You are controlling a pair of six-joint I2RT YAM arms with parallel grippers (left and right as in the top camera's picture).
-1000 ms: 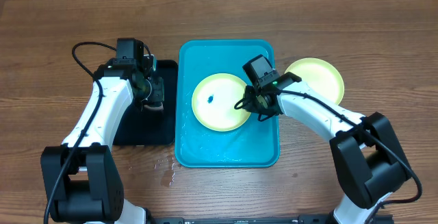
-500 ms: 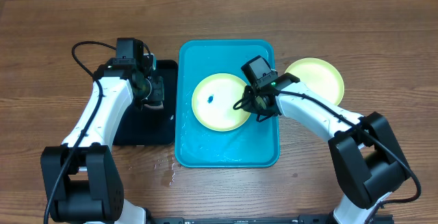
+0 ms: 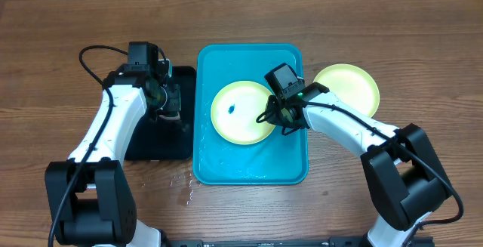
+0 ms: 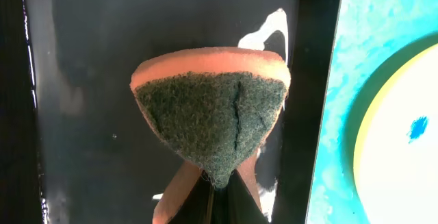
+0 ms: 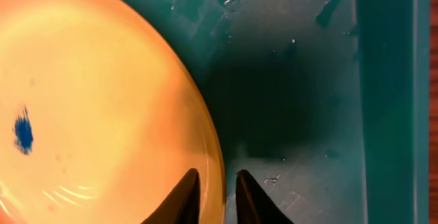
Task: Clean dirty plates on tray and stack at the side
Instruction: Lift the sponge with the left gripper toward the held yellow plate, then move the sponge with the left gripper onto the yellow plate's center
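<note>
A pale yellow-green plate (image 3: 240, 112) (image 5: 96, 114) with a blue speck lies flat in the turquoise tray (image 3: 249, 168) (image 5: 308, 80). A second yellow-green plate (image 3: 351, 88) rests on the table just right of the tray. My right gripper (image 3: 273, 115) (image 5: 217, 183) is down at the tray plate's right rim, its fingers narrowly parted, one over the plate and one outside the rim. My left gripper (image 3: 170, 109) (image 4: 217, 196) is shut on an orange sponge (image 4: 212, 125) with a dark green scouring face, held over the black tray (image 3: 155, 141). The plate's edge (image 4: 404, 155) shows at the right of the left wrist view.
The black tray lies against the turquoise tray's left side. Water drops wet the wood (image 3: 185, 190) at the tray's front left corner, and the tray floor is wet. A black cable (image 3: 90, 58) loops behind the left arm.
My right gripper has crept slightly left along the plate's rim. The left arm and the plate on the table have not moved, but the tray plate has shifted slightly left.
</note>
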